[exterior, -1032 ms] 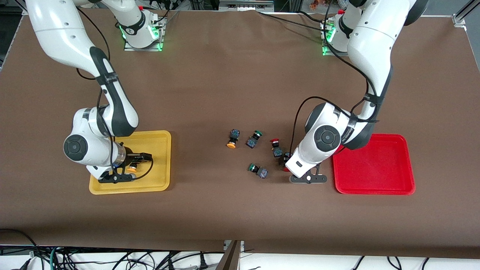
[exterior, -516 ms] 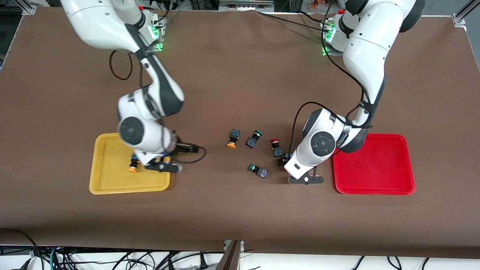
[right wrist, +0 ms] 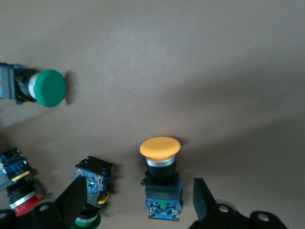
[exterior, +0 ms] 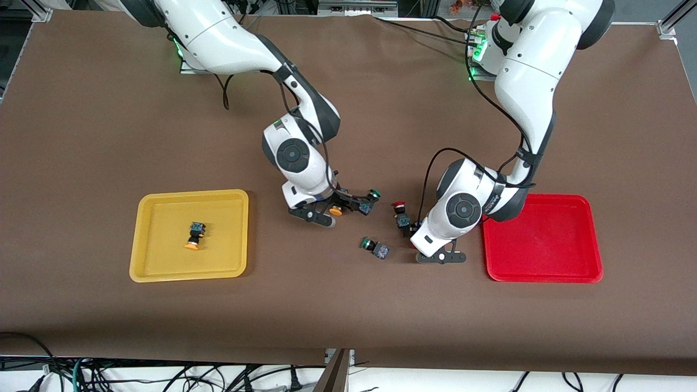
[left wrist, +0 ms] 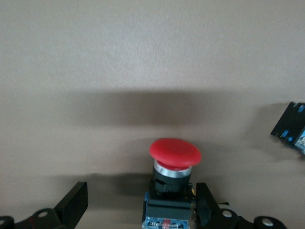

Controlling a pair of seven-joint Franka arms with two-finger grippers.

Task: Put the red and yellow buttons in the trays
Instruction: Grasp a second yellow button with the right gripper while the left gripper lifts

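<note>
A yellow button [exterior: 193,235] lies in the yellow tray [exterior: 163,269]. My right gripper [exterior: 338,207] is open, low over the table, its jaws on either side of the second yellow button [right wrist: 162,164], which lies on its side. My left gripper [left wrist: 140,212] is open around a red button [left wrist: 174,153] on the table; one finger [left wrist: 206,209] is right against its body. In the front view my left hand hides that button. The other red button [exterior: 400,209] lies close by, farther from the front camera. The red tray [exterior: 544,272] holds nothing.
Two green-capped buttons lie in the cluster: one [exterior: 370,200] beside my right gripper, one [exterior: 374,247] nearer to the front camera. In the right wrist view one green-capped button [right wrist: 91,180] lies beside one finger, and another green-capped button [right wrist: 47,88] lies farther off.
My right gripper left the yellow button in the yellow tray and swung to the middle cluster, over the second yellow button. My left gripper came down to the red button.
</note>
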